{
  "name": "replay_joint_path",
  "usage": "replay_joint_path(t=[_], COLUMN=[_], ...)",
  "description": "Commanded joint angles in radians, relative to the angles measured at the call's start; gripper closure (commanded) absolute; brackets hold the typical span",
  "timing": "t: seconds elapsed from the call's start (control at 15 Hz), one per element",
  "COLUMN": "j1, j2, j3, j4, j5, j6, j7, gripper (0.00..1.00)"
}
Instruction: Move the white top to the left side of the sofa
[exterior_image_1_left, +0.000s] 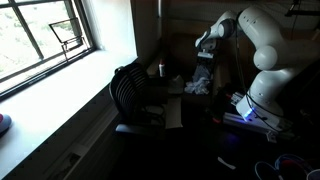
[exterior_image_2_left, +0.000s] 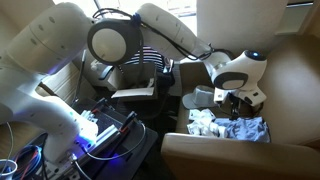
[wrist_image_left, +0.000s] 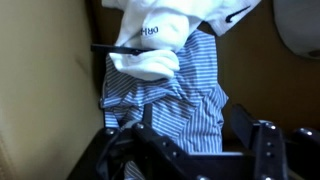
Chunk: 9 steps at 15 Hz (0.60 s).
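Observation:
The white top (wrist_image_left: 165, 35), with dark print on it, lies crumpled on the brown sofa (wrist_image_left: 270, 90), partly over a blue-and-white striped shirt (wrist_image_left: 175, 105). In an exterior view the white top (exterior_image_2_left: 204, 121) lies beside the striped shirt (exterior_image_2_left: 245, 129) on the sofa seat. In the wrist view my gripper (wrist_image_left: 192, 135) is open and empty, its dark fingers spread to either side of the striped shirt's lower part, short of the white top. It hangs just above the clothes in both exterior views (exterior_image_2_left: 238, 100) (exterior_image_1_left: 205, 50).
A black slatted chair (exterior_image_1_left: 130, 90) stands by the window (exterior_image_1_left: 45, 35). A bottle (exterior_image_1_left: 161, 69) stands behind it. The sofa back (exterior_image_2_left: 290, 70) and front edge (exterior_image_2_left: 230, 150) enclose the clothes. Cables and a lit device (exterior_image_2_left: 95, 135) are near the robot base.

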Motion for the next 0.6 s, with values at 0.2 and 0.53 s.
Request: replay_joint_path(t=[0.2,0.53], j1=[0.000,0.027], j2=[-0.097,-0.055], j3=[0.053,0.043], j4=[-0.065,-0.061], j5=[0.037,0.047], j6=[-0.357,-0.330], j7=[0.012,0.002], gripper=[0.00,0.00])
